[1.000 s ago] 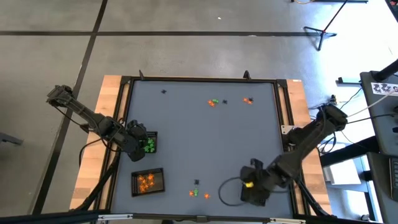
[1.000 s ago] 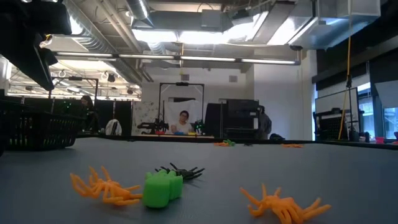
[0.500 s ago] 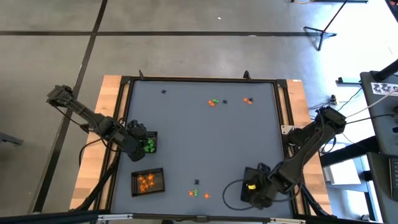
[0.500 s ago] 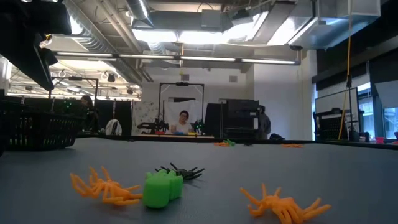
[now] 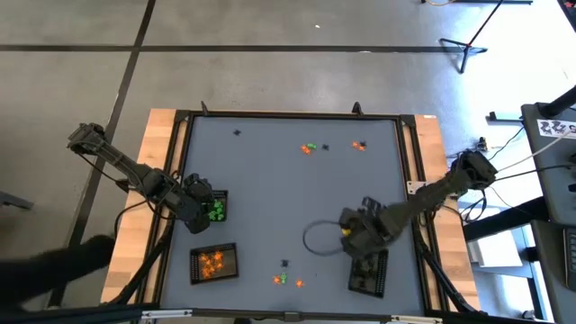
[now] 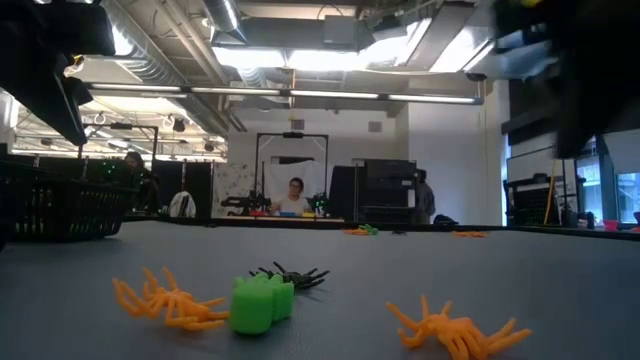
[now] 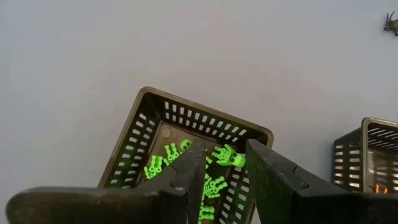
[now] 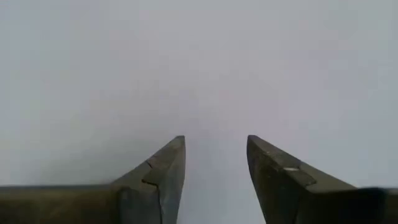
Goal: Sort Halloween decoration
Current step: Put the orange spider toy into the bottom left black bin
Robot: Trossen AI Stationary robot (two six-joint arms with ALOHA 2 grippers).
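Both tools open: left tool (image 5: pixel 200 202) over green-trinket tray (image 5: pixel 219 196), right tool (image 5: pixel 353 236) above table (image 5: pixel 270 207).

Open grey tabletop (image 5: pixel 270 207) mid-table; trays (image 5: pixel 214 263) along near and left edges.

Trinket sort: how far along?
Partly done. Green trinkets sit in the left tray, orange ones in the tray below it. The right end effector is open and empty near the third tray; the left end effector hovers over the green tray. Left: loose clusters at the far and near edges.
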